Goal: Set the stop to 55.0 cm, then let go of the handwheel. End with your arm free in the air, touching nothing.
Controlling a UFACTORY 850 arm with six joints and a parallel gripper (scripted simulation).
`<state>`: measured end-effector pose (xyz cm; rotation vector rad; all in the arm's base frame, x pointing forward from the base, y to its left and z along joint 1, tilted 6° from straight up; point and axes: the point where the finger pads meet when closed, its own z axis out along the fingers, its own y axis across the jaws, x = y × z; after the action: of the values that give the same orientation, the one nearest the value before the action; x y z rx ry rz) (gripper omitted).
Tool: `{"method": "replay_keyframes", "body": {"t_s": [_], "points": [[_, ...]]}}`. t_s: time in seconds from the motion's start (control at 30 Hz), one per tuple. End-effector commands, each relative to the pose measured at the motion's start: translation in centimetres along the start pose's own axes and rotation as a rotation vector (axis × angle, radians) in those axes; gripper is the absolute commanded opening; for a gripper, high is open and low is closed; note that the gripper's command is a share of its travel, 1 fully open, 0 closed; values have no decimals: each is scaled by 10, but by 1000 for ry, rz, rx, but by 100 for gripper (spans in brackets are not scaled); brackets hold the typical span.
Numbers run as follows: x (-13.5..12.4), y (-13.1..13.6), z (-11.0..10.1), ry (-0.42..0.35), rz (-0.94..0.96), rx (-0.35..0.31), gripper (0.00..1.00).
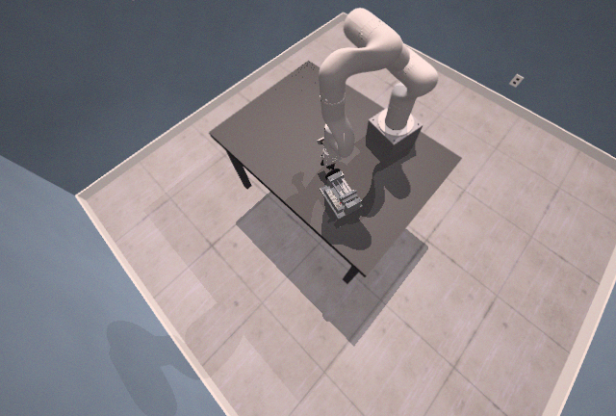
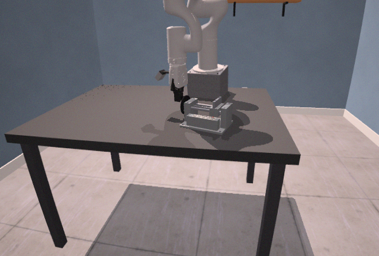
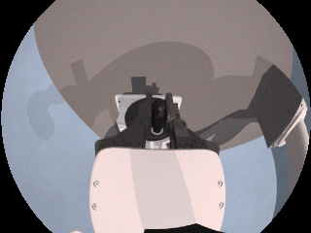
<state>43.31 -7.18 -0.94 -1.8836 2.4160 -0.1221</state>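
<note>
The grey stop device stands on the table, with a base plate (image 2: pixel 200 128), two end blocks and rods between them. Its sliding stop (image 2: pixel 215 111) (image 1: pixel 347 197) is near the end block away from the handwheel. A scale block (image 2: pixel 202 122) runs along the front, with a small red mark near the stop; its figures are too small to read. The black handwheel (image 2: pixel 183 105) (image 1: pixel 332 172) (image 3: pixel 133 117) is on the near-left end block in the exterior view. My gripper (image 3: pixel 158 101) (image 2: pixel 178 100) (image 1: pixel 329 167) points down, its fingers shut on the handwheel's dark handle knob (image 3: pixel 157 116) at the wheel's upper side.
The device stands on the dark table (image 1: pixel 278 127) (image 2: pixel 100 118), nearer its front edge in the exterior view. The arm's pedestal (image 1: pixel 390 144) (image 2: pixel 208 83) is behind it. An orange shelf (image 2: pixel 263 1) hangs on the back wall.
</note>
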Motion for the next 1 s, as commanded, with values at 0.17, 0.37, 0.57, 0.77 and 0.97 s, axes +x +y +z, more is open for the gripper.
{"method": "replay_keyframes", "body": {"t_s": [0.17,0.37,0.57,0.77,0.97], "points": [[0,-5,-1,0,0,1,6],[0,-9,-1,0,0,1,6],[0,-12,-1,0,0,1,6],[0,-16,0,0,0,1,6],[0,-21,2,0,0,1,6]]}}
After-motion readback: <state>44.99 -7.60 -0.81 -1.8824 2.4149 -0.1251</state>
